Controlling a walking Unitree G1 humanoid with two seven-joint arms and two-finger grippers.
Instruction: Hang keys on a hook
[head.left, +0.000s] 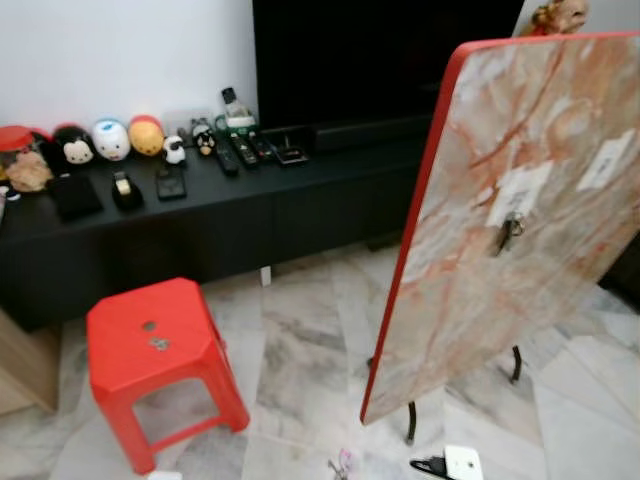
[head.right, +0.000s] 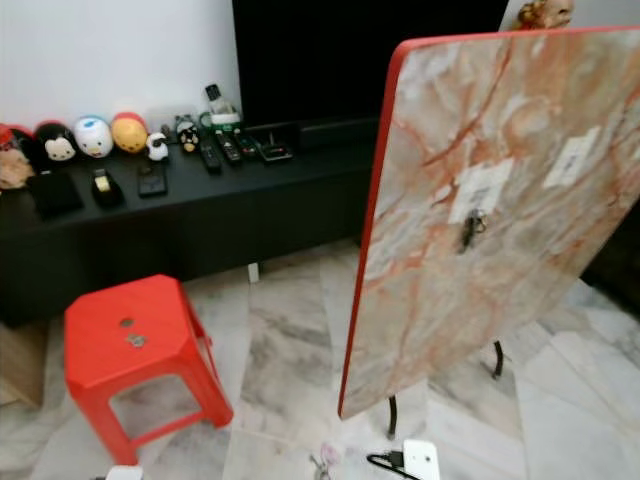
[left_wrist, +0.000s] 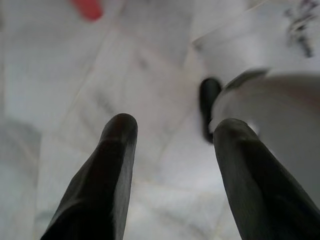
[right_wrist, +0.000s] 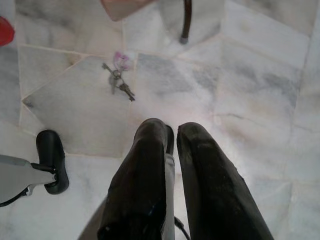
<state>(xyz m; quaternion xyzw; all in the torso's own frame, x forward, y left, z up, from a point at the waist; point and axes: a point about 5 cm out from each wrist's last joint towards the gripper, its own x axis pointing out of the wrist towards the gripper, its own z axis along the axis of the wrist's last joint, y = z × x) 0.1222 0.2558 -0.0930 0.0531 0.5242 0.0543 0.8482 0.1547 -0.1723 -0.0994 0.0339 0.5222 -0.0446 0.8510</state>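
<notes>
A bunch of keys (right_wrist: 119, 76) with a pink tag lies flat on the marble floor, also at the bottom edge of the head view as the keys (head.left: 342, 465). My right gripper (right_wrist: 172, 131) hangs above the floor a short way from them, shut with nothing in it. My left gripper (left_wrist: 175, 130) is open over bare floor tiles. A small metal hook (head.left: 508, 232) sits on a white patch on the tilted marble-patterned tabletop (head.left: 470, 290) with a red rim, to my right.
A red plastic stool (head.left: 150, 345) stands to the left. A long black cabinet (head.left: 230, 225) with toys and remotes runs along the wall under a dark TV. The tabletop's black leg (head.left: 411, 420) and a white device (head.left: 460, 462) with a black cable are near the keys.
</notes>
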